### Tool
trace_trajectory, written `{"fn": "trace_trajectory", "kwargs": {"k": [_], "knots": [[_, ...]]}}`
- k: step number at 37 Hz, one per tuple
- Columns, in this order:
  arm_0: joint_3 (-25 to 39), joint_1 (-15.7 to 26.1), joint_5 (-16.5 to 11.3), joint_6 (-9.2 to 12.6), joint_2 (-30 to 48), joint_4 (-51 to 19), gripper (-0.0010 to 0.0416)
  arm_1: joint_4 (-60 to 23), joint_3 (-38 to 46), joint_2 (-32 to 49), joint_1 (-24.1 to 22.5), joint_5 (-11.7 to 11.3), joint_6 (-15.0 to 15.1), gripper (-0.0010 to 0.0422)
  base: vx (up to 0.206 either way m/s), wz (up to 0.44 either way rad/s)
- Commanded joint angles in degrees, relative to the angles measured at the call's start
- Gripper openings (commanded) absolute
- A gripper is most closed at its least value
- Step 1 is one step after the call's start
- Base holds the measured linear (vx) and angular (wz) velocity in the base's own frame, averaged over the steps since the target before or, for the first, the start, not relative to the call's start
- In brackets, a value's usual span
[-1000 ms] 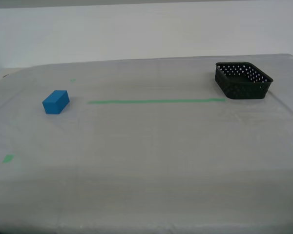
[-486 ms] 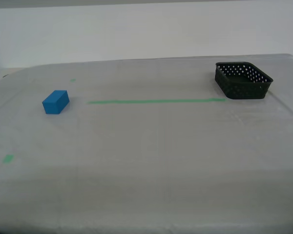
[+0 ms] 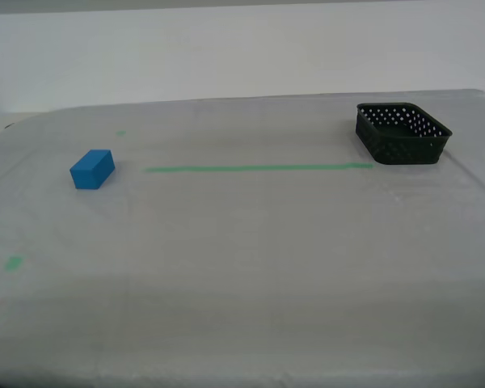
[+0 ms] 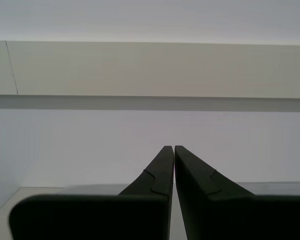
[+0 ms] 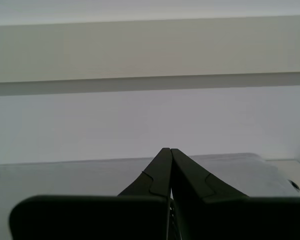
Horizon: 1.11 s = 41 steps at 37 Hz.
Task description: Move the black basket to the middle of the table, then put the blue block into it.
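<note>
The black basket (image 3: 402, 133) stands empty at the far side of the table (image 3: 242, 242), toward the exterior view's right, at the end of the green tape line (image 3: 259, 168). The blue block (image 3: 92, 169) lies on the cloth toward the exterior view's left. Neither arm shows in the exterior view. My first gripper (image 5: 169, 152) is shut and empty, pointing at the wall above the table's far edge. My second gripper (image 4: 173, 149) is shut and empty, also facing the wall. Neither wrist view shows the basket or the block.
Small green tape marks lie on the cloth at the exterior view's left (image 3: 14, 263) and farther back (image 3: 120, 133). A white wall runs behind the table. A crease in the cloth runs close beside the basket.
</note>
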Motion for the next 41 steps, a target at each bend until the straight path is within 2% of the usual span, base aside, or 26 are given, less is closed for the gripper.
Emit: {"fn": "trace_trajectory", "kwargs": {"k": [1,13,18,22,30,41], "knots": [[3.0,0.0,0.0,0.0,0.0,-4.8,0.0000,0.2,0.0,0.0,0.0,0.0,0.1,0.0000,0.000,0.000],[13.5,0.0,0.0,0.2,0.1,-24.0,0.0000,0.2,0.0,0.0,0.0,0.0,0.1,0.0000,0.000,0.000],[18.7,-0.1,1.6,0.2,0.9,-31.4,0.0000,0.2,0.0,0.0,0.0,0.0,0.1,0.0000,0.000,0.000],[22.8,-0.1,1.8,0.2,2.3,-37.2,0.0000,0.2,0.0,0.0,0.0,0.0,0.1,0.0000,0.000,0.000],[31.8,-0.2,1.8,0.2,8.3,-49.2,0.0000,0.2,0.0,0.0,0.0,0.0,0.1,0.0000,0.000,0.000],[43.9,-0.4,1.7,0.2,19.2,-61.0,0.0000,0.2,0.0,0.0,0.0,0.0,0.1,0.0000,0.000,0.000]]}}
